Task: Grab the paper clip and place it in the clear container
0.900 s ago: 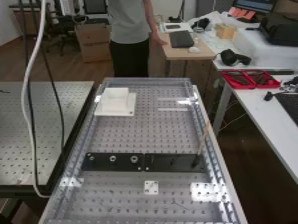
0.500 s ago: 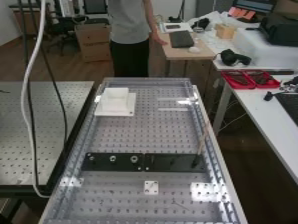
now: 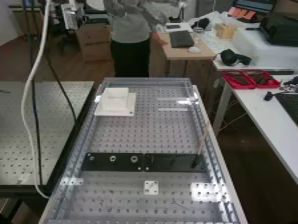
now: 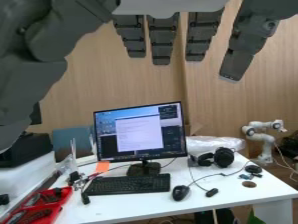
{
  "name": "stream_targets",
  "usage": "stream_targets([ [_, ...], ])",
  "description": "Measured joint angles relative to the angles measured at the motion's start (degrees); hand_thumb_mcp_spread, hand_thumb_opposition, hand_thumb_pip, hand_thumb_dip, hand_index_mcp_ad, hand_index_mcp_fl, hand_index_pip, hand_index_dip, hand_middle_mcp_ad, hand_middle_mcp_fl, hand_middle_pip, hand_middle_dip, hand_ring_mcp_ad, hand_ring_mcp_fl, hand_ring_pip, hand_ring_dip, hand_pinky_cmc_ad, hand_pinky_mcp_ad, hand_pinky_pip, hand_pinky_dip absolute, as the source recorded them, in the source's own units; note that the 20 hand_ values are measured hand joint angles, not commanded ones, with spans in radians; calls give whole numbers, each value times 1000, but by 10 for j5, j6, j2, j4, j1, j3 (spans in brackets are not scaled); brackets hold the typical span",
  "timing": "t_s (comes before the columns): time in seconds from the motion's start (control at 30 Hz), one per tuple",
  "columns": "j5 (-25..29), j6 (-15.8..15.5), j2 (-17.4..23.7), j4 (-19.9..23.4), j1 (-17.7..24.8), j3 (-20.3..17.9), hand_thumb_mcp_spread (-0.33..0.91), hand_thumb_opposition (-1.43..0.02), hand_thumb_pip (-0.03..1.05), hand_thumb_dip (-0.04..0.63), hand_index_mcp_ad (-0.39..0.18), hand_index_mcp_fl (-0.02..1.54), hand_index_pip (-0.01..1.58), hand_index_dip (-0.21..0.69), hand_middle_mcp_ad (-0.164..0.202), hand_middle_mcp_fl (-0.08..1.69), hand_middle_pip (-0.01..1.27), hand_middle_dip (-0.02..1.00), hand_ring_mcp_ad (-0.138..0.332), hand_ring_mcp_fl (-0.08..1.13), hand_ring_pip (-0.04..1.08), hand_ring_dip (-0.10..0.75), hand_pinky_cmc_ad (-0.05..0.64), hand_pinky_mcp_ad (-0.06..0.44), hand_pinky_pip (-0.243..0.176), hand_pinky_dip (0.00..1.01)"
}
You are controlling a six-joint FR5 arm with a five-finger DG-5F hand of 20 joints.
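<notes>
- Since the hand (image 4: pixel 163 40) is open, straight-fingered w/ nothing held, turn its palm down to the bench (image 3: pixel 126 134) b4 descending.
- Thin dark bit (image 3: pixel 178 204) on near part of bench = poss. the clip, can't confirm; check ID b4 pinching.
- Pinch low & light w/ thumb + fingertip; thin wire prob. slips.
- White box (image 3: pixel 115 102), far end, poss. container, tho not clear-looking; verify, then release low, centred.

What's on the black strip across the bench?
Three round metallic pieces on one half, a thin stick on the other; the bench beneath the black strip is hidden.
</notes>
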Motion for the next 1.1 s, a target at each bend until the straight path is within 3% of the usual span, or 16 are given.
stream_targets([
  [0.37, 60, 14, -19, 36, 21, -30, 230, -681, 316, 16, 5, 17, 75, 141, 70, 5, 126, 188, 157, 0, 75, 124, 384, 312, -106, 522],
  [0.47, 82, 21, -27, 55, 26, -42, 229, -682, 394, 35, 5, 19, 75, 141, 70, 9, 126, 188, 157, 0, 75, 124, 379, 312, -106, 529],
  [0.8, 157, 57, -67, 94, 39, -75, 230, -714, 461, 63, 5, 21, 75, 91, 70, 9, 126, 188, 162, 0, 93, 124, 379, 312, -106, 529],
  [1.1, 132, 86, -96, 121, -11, -94, 257, -709, 518, 112, -24, 45, 101, 79, 68, 5, 126, 188, 164, 2, 93, 124, 380, 316, -106, 529],
])
